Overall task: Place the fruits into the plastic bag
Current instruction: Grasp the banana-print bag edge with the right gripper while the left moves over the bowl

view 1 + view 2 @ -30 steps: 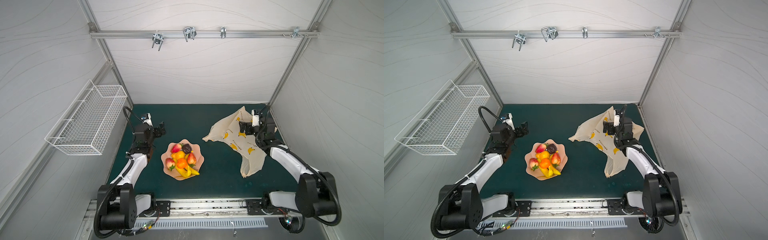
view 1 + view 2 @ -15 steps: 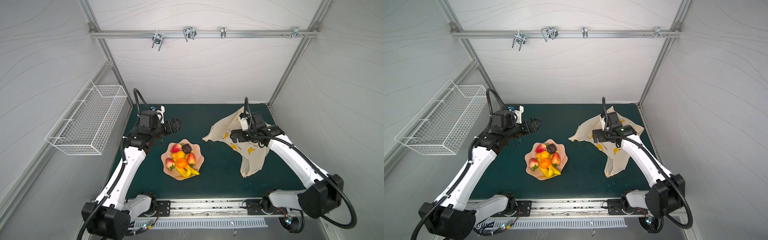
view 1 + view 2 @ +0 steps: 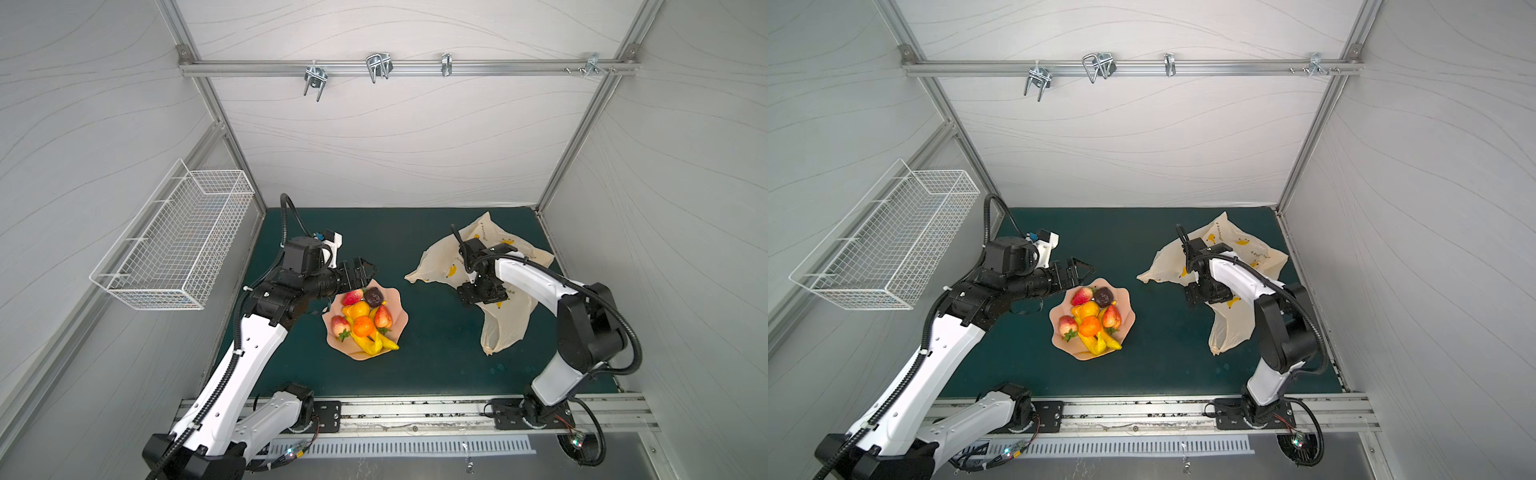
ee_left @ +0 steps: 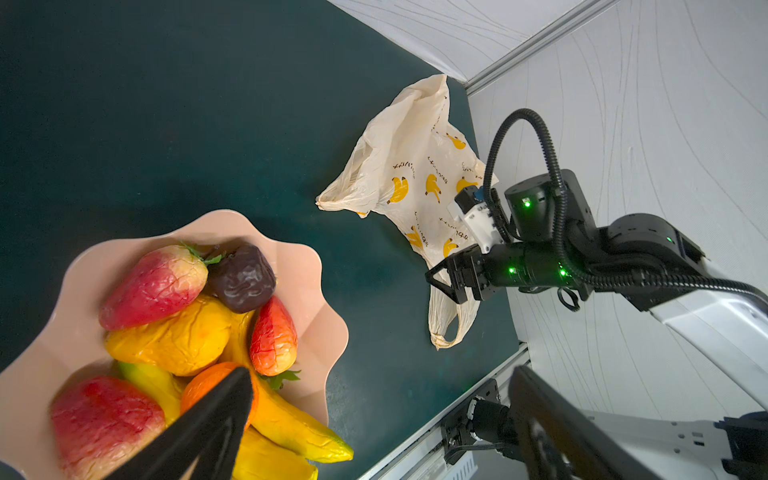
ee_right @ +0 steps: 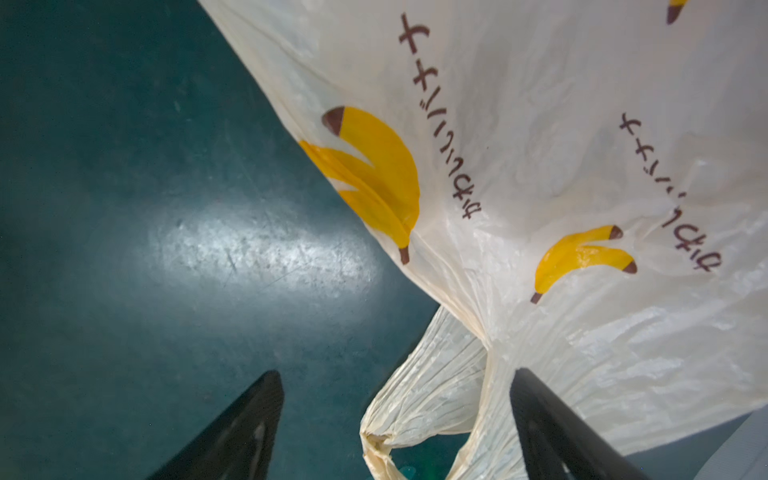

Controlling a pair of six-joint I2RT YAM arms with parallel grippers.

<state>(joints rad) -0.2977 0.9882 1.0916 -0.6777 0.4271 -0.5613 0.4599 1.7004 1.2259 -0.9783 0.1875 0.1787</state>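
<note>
Since a second ago both arms have unfolded from their tucked pose. The left gripper (image 3: pixel 370 269) now hangs over the far-left rim of the plate (image 3: pixel 400 320), fingers spread and empty. The fruits (image 3: pixel 365 318) all lie heaped on the plate. The right gripper (image 3: pixel 482 296) has come down low over the bag (image 3: pixel 505 332), which lies crumpled on the mat (image 3: pixel 436 365) right of the plate. Its fingers (image 5: pixel 237 428) stand apart, astride a handle (image 5: pixel 419 399), not pinching it.

Bright, diffuse light, soft shadows; glare patch on green mat (image 5: pixel 257 253); right gripper (image 5: pixel 395 374) out of focus.
</note>
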